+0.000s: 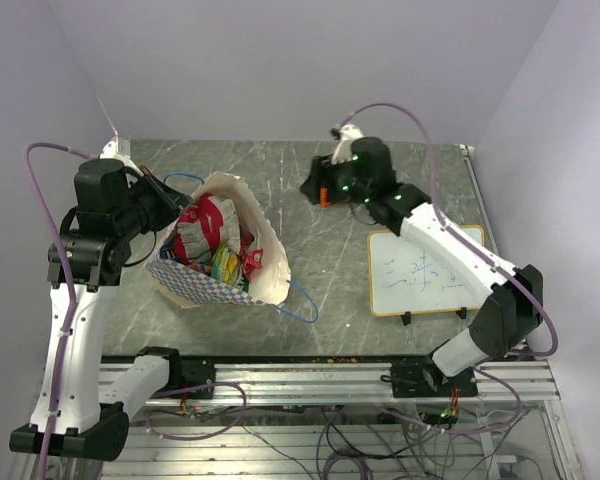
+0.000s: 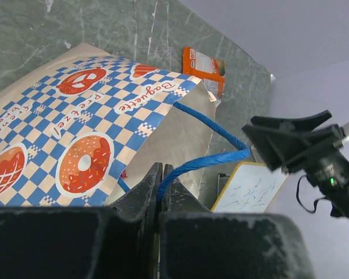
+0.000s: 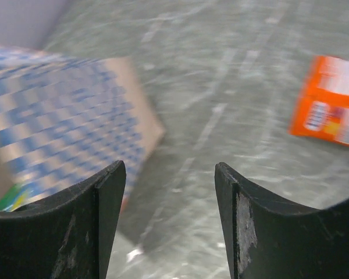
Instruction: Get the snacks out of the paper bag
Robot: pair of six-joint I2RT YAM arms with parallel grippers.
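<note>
the paper bag (image 1: 268,262) sits on the left half of the table (image 1: 320,290) with the snacks (image 1: 212,235) piled inside it, and the left gripper (image 2: 161,174) at its left side pinches its string handle (image 2: 209,161). one lone packet (image 2: 205,65) lies on the table behind and to the right of the bag, and the writing board (image 1: 425,272) lies flat further right, nearer the front

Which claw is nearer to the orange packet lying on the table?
Right. The right claw hangs open close beside the orange packet; the left claw is far off, shut on the blue handle of the paper bag.
</note>
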